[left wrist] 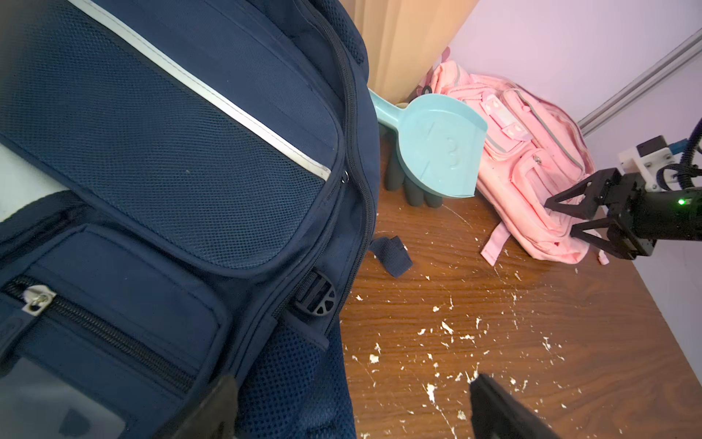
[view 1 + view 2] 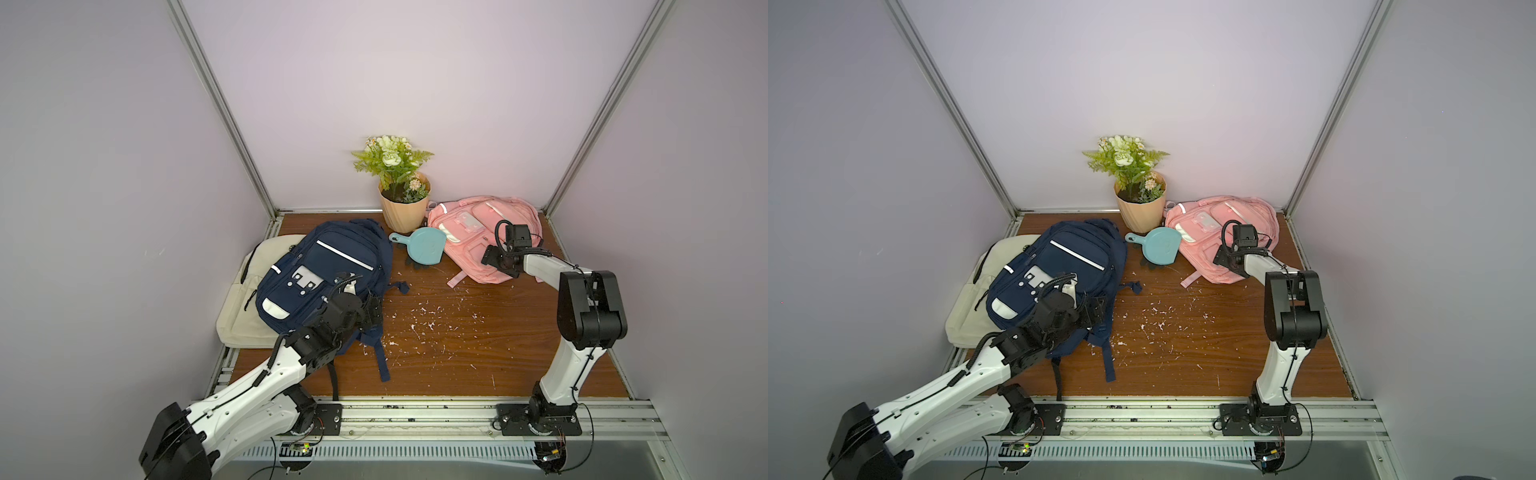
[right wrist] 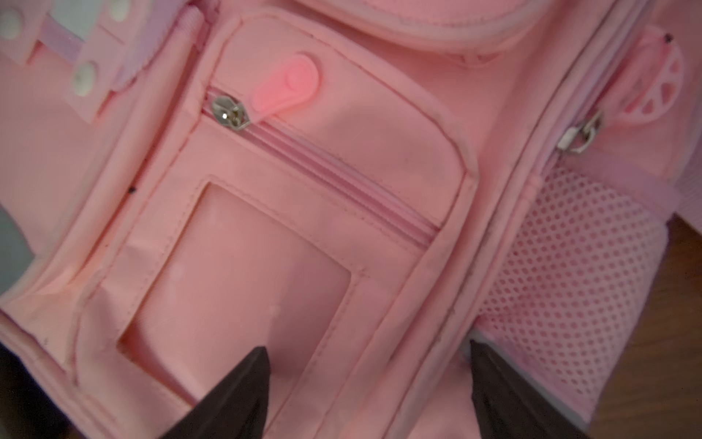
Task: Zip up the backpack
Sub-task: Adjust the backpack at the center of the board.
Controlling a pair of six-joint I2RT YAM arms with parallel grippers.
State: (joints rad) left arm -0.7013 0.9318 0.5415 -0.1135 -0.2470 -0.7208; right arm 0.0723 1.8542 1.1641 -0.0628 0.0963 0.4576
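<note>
Spread right fingers [image 3: 243,391] just above pink fabric backpack [image 3: 342,182]; spread left fingers [image 1: 497,410] at side of navy fabric backpack [image 1: 152,152]; nothing pinched.

One mark for your notes. It stands on the teal dustpan [image 1: 437,152], which lies well ahead of your left gripper [image 1: 353,384] and off to the side of your right gripper [image 1: 562,220]. Raised moulding in the pan's floor reads like a "3", with a Y-shaped line just beside it. You cannot tell whether it is lettering or a drawn face. In both top views it is too small to read.
</note>
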